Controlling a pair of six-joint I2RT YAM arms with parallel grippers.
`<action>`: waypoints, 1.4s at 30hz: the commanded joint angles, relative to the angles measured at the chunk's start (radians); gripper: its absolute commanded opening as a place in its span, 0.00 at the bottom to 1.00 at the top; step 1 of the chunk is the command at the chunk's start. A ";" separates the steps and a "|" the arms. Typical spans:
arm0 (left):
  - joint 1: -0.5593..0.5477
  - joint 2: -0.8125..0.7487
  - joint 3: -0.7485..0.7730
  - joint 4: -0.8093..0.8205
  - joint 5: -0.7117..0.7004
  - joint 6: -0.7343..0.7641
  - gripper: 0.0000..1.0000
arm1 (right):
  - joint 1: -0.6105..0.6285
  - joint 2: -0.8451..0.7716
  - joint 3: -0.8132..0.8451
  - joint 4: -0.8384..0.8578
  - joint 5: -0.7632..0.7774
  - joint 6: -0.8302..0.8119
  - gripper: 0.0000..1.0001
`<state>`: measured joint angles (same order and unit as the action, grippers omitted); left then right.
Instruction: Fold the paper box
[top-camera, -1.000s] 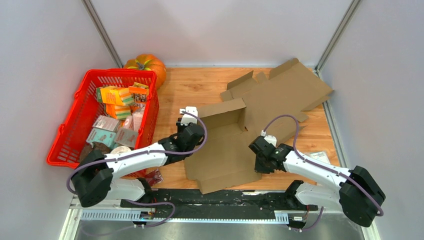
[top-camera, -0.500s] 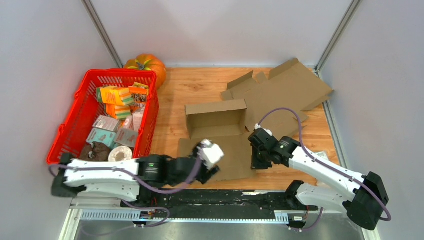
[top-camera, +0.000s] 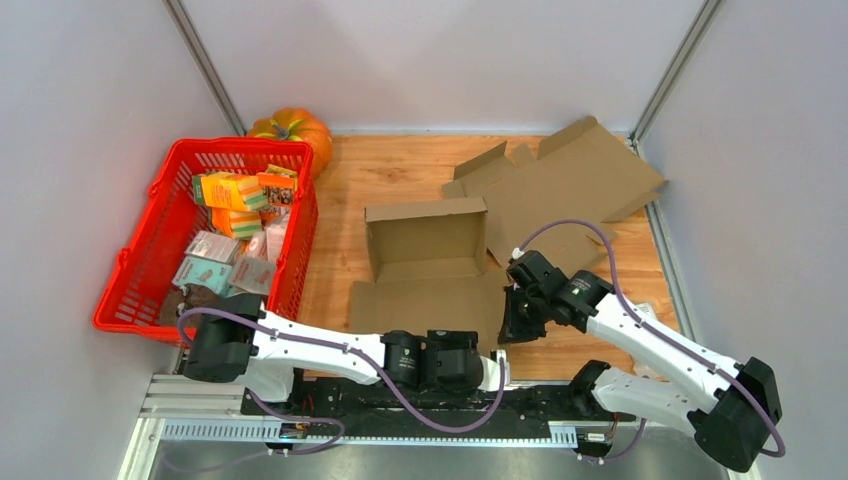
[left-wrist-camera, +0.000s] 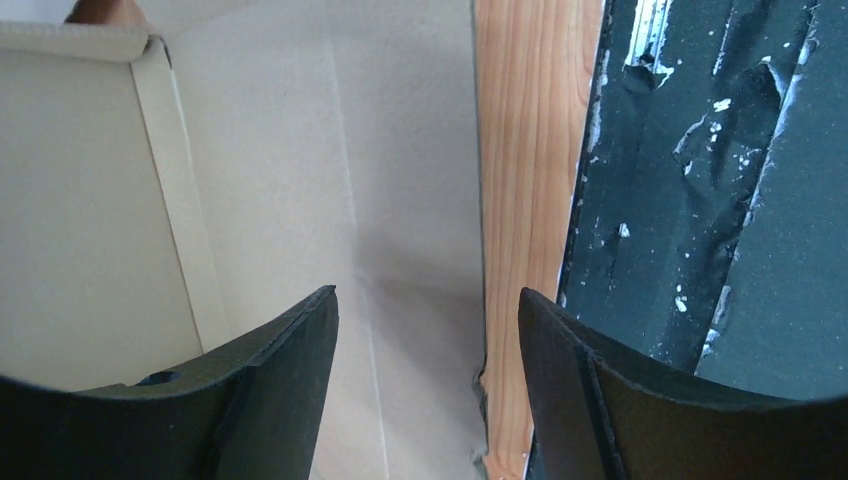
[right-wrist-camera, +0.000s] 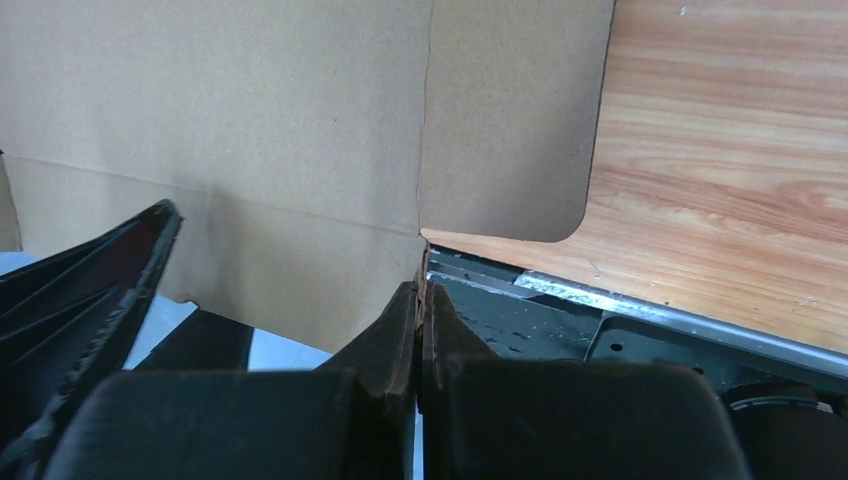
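The paper box (top-camera: 425, 262) is brown cardboard, partly folded, with its back wall upright and a flat panel reaching toward the near table edge. My right gripper (top-camera: 513, 322) is at the box's right front corner. In the right wrist view my right gripper (right-wrist-camera: 421, 290) is shut on the thin edge of a box flap (right-wrist-camera: 250, 130). My left arm lies low along the near edge, with my left gripper (top-camera: 490, 368) by the front of the box. In the left wrist view my left gripper (left-wrist-camera: 426, 292) stands open over the box panel (left-wrist-camera: 250, 150), holding nothing.
A second flat cardboard sheet (top-camera: 570, 185) lies at the back right. A red basket (top-camera: 128, 262) full of small packages stands at the left, with an orange pumpkin (top-camera: 292, 128) behind it. The black base plate (left-wrist-camera: 700, 200) runs along the table's near edge.
My left gripper has let go of the box's left wall, opened, and swung down to the near edge. My right gripper has closed on the flap, and the box has shifted slightly left.
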<state>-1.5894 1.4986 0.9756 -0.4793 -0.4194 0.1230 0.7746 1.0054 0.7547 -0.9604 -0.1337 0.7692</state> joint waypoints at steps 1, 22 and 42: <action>-0.020 0.032 0.037 0.050 -0.031 0.067 0.71 | -0.021 -0.037 0.018 0.006 -0.118 -0.008 0.00; 0.173 -0.018 0.556 -0.508 -0.211 -0.482 0.00 | -0.321 -0.261 0.491 -0.049 0.316 -0.294 0.97; 0.830 -0.215 0.457 -0.344 0.196 -1.796 0.00 | 0.437 -0.285 0.029 0.560 0.584 -0.501 1.00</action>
<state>-0.7769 1.3132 1.4334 -0.8188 -0.2253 -1.3632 1.1137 0.6888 0.7803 -0.5541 0.1608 0.3244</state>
